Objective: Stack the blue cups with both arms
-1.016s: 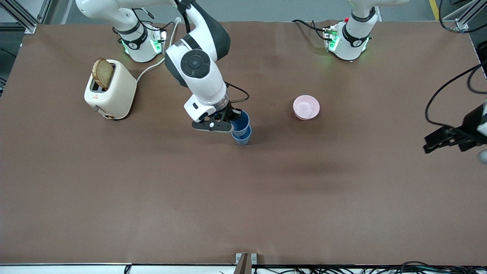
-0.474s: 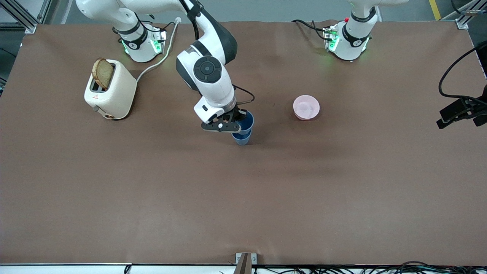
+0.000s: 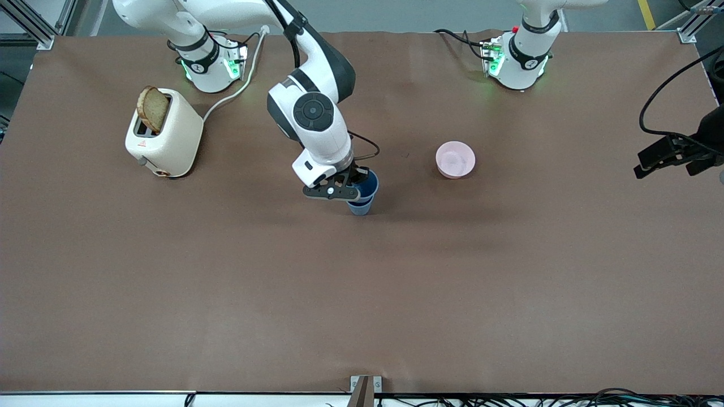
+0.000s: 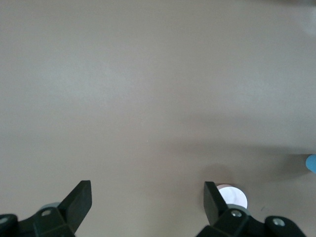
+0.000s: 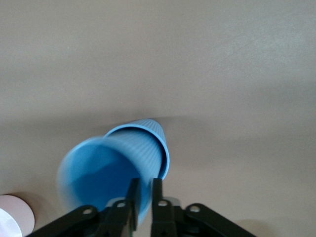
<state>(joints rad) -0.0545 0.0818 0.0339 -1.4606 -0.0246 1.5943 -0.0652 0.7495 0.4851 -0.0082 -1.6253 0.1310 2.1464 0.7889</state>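
Note:
Two blue cups stand near the table's middle. The upper blue cup (image 3: 366, 184) sits nested in the lower blue cup (image 3: 360, 207), which stands on the table. My right gripper (image 3: 352, 189) is shut on the upper cup's rim, one finger inside and one outside. In the right wrist view the upper cup (image 5: 106, 173) fills the lower cup (image 5: 154, 136), and the gripper (image 5: 144, 190) pinches its wall. My left gripper (image 3: 659, 160) is open and empty, up in the air over the left arm's end of the table. In the left wrist view the gripper (image 4: 147, 197) holds nothing.
A pink bowl (image 3: 455, 159) sits beside the cups toward the left arm's end; it also shows in the left wrist view (image 4: 232, 196). A cream toaster (image 3: 164, 134) with a slice of bread (image 3: 153, 108) stands toward the right arm's end, its cord running to the right arm's base.
The right gripper has lowered the upper cup deeper into the lower cup. The left gripper has moved level toward the arm bases' side of the table.

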